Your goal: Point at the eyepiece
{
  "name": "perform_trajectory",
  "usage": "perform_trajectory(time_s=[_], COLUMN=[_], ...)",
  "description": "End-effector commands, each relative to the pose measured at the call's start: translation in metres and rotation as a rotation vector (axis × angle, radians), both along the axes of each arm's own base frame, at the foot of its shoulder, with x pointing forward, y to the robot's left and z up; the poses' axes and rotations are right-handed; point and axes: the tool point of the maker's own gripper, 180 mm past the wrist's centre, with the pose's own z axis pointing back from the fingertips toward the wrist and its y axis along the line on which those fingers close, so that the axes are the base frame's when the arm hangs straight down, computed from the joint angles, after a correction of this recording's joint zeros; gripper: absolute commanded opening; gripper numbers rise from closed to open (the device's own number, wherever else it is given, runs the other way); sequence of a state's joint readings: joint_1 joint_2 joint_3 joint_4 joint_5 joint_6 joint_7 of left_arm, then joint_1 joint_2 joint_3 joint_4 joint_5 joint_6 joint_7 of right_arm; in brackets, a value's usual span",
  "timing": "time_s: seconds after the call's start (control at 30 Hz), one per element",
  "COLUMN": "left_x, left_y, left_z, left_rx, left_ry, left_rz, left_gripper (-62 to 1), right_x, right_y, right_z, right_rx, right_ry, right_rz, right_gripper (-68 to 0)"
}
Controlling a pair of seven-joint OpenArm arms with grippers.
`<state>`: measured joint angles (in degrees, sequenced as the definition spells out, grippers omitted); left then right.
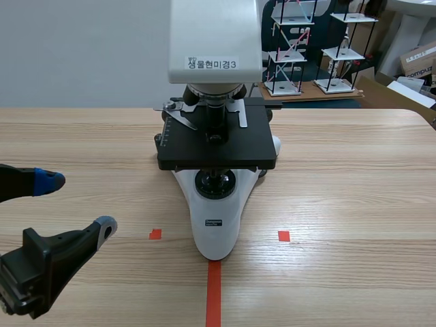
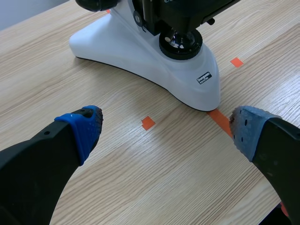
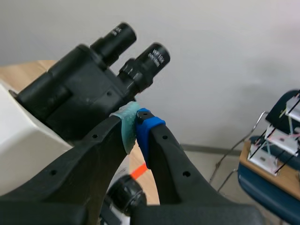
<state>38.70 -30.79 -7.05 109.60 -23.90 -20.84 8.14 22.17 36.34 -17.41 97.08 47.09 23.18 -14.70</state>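
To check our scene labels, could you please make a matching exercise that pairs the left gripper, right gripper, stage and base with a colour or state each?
Things:
1. left gripper
2. right gripper
3. stage
4. base

Colour or state:
A. white
B. shut, tips close by the eyepieces
C. black
D. open

Pairs: 1-D, 2-B, 3-C, 4-A.
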Motion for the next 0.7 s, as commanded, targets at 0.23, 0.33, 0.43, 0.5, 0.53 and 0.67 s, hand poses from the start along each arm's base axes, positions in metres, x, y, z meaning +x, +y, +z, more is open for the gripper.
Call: perform_trajectory(time_s=[0.23,0.33,0.43,0.5,0.53,0.67], left_x=[0.001,0.001,0.001,0.001,0.001,0.001], left_y=[-0.003,-0.003,-0.003,-0.003,-0.003,-0.003], left_z=[0.006,0.006,0.006,0.006,0.006,0.006], left_rx=[-0.023,-0.023,-0.023,-0.023,-0.023,-0.023], left_ry=[-0.016,-0.016,-0.016,-0.016,-0.016,-0.016], left_rz=[0.002,0.002,0.002,0.002,0.002,0.002], left_gripper=[-4.1,-4.1,-4.1,-4.1,-4.1,-4.1], right_x=[0.000,0.000,0.003,0.009,0.011,0.016], right_y=[0.000,0.000,-0.001,-0.002,-0.003,-0.005], right_z=[0.023,0.023,0.025,0.024,0.023,0.022], right_rx=[0.029,0.031,0.041,0.053,0.059,0.064], right_ry=[-0.062,-0.064,-0.063,-0.056,-0.050,-0.045], right_rz=[-0.003,-0.003,-0.008,-0.016,-0.021,-0.030], right_gripper=[-67.4,-67.4,-67.4,-67.4,-67.4,-67.4])
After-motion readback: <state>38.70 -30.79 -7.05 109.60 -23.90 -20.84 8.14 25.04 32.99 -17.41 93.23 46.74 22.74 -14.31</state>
